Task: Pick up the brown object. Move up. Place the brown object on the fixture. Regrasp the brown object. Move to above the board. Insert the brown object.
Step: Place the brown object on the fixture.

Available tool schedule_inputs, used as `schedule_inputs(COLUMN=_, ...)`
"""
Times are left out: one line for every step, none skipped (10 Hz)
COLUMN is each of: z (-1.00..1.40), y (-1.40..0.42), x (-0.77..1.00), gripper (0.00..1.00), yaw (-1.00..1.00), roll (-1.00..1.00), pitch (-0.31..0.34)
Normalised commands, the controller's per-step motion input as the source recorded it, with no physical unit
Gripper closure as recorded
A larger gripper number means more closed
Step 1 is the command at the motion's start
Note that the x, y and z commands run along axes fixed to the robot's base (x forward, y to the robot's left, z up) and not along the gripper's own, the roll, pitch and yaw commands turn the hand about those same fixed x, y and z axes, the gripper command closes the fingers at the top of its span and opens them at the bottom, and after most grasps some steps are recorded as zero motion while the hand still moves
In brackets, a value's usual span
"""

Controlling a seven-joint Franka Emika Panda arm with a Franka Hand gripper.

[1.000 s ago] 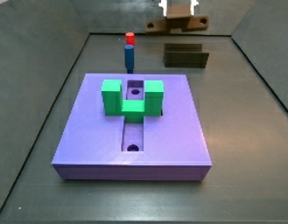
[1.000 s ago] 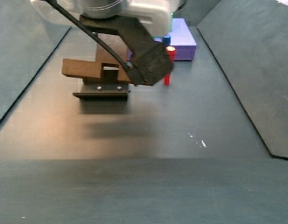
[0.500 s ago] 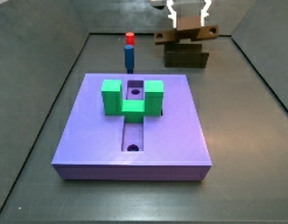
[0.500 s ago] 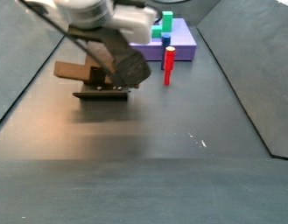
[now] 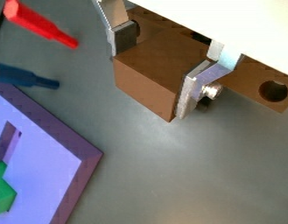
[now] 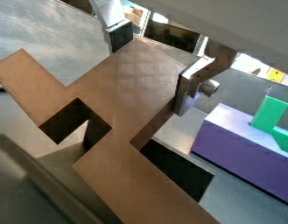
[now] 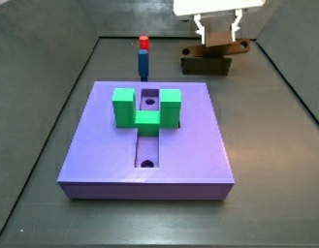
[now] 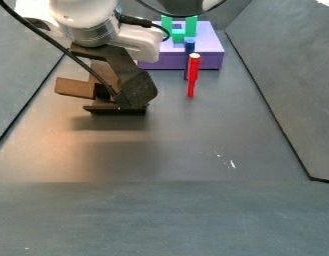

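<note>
Dark grey floor (image 7: 46,145) between low walls. Nearest in a side view, purple board (image 7: 188,155) carrying green block (image 7: 146,108); beyond, blue and red pegs. Farthest, tool (image 7: 223,44) clamped on brown object (image 7: 216,50) over fixture (image 7: 207,66). Hole (image 5: 273,89) visible in side and wrist views.

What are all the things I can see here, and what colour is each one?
Board: one, purple, middle of the floor.
U-shaped block: one, green, on the board's far half.
Pegs: two, one blue, one red, upright beyond the board.
Fixture: one, dark olive, far end of the floor.
Brown object: one, reddish-brown, between the gripper's fingers, over the fixture.
Gripper: one, silver fingers, shut on the brown object at the fixture.
</note>
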Motion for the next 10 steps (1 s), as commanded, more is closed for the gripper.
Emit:
schedule_inputs(z=-0.29, y=0.00, x=-0.03, gripper=1.00, yaw=0.05, roll=0.00, pitch=-0.200)
schedule_inputs(z=-0.33, y=0.13, x=-0.17, gripper=1.00, yaw=0.03, roll=0.04, pitch=-0.060)
schedule_inputs(z=-0.26, y=0.19, x=-0.22, gripper=1.00, yaw=0.00, roll=0.27, pitch=0.154)
schedule_inputs(z=-0.28, y=0.18, x=-0.33, gripper=1.00, yaw=0.00, roll=0.31, pitch=0.269)
schedule_inputs(z=-0.26, y=0.13, x=-0.22, gripper=1.00, yaw=0.00, roll=0.37, pitch=0.474)
schedule_inputs(z=-0.24, y=0.19, x=-0.01, gripper=1.00, yaw=0.00, roll=0.22, pitch=0.494)
schedule_inputs(z=-0.14, y=0.03, x=0.10, gripper=1.00, yaw=-0.03, roll=0.03, pitch=0.214)
schedule_inputs(z=-0.12, y=0.00, x=0.14, gripper=1.00, yaw=-0.07, roll=0.00, pitch=0.000)
schedule_inputs(z=0.00, y=0.00, x=0.00, gripper=1.00, yaw=0.00, roll=0.09, pitch=0.000)
schedule_inputs(z=0.00, y=0.00, x=0.00, gripper=1.00, yaw=0.00, roll=0.00, pitch=0.000)
